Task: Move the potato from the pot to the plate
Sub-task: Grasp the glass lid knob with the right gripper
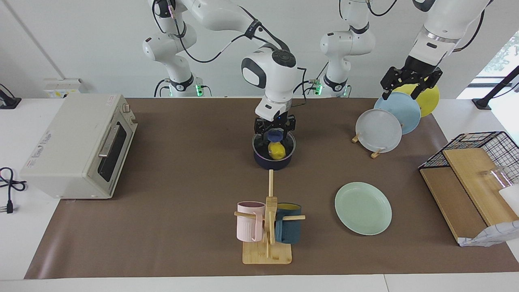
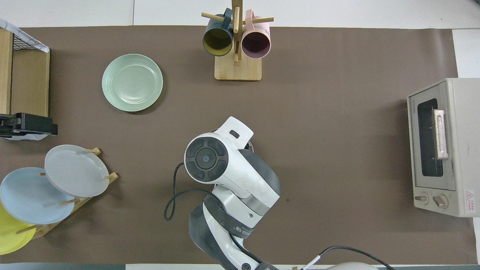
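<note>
Reaching down over the round navy-blue saucepan (image 1: 274, 156), the right claw (image 1: 274, 129) hangs at its rim above the small yellow toy potato (image 1: 277, 151) lying inside.
Facing view: I cannot tell how far the right claw's fingers are spread; they touch nothing I can make out. The left claw (image 1: 409, 86) waits with fingers apart over the rack of plates (image 1: 389, 121). The pale mint-green plate (image 1: 363, 208) lies bare on the brown worktop (image 1: 182, 202), farther from the robots than the pot, toward the left arm's end. Overhead view: the right arm (image 2: 228, 176) covers pot and potato; the green plate (image 2: 132, 82) lies beside the wooden mug stand (image 2: 237, 67).
</note>
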Tool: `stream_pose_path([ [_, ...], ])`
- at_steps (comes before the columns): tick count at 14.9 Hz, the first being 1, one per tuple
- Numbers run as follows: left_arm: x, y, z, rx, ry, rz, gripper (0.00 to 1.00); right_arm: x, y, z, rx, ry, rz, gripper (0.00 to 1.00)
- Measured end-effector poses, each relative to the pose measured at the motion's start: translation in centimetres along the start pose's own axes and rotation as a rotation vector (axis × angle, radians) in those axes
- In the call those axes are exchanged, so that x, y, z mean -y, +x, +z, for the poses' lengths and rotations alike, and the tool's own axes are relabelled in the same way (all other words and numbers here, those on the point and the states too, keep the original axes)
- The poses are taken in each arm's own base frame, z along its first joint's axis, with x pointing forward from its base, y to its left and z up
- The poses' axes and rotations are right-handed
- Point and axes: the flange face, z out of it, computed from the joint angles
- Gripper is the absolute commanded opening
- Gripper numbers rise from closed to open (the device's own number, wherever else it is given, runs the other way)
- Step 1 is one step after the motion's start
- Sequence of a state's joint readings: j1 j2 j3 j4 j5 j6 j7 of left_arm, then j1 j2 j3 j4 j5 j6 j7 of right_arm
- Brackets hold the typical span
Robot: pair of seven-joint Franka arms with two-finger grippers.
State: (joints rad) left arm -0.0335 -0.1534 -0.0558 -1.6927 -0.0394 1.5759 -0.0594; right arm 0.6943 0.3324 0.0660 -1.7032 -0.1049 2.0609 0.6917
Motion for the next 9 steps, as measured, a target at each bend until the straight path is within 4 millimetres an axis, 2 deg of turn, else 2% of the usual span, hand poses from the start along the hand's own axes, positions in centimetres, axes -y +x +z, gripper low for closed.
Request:
stream_pose_path([
  [3, 0.1, -0.1, 0.0, -0.001, 0.000, -0.003, 1.00, 0.2, -0.1, -0.1, -0.003, 0.005, 0.001, 0.54],
  [7, 0.3, 0.1, -0.2, -0.016, -0.001, -0.009, 1.00, 0.2, 0.0, -0.4, -0.001, 0.003, 0.004, 0.53],
  [9, 0.3, 0.2, -0.2, -0.025, -0.002, -0.010, 1.00, -0.1, 0.5, -2.1, 0.008, -0.010, 0.012, 0.53],
])
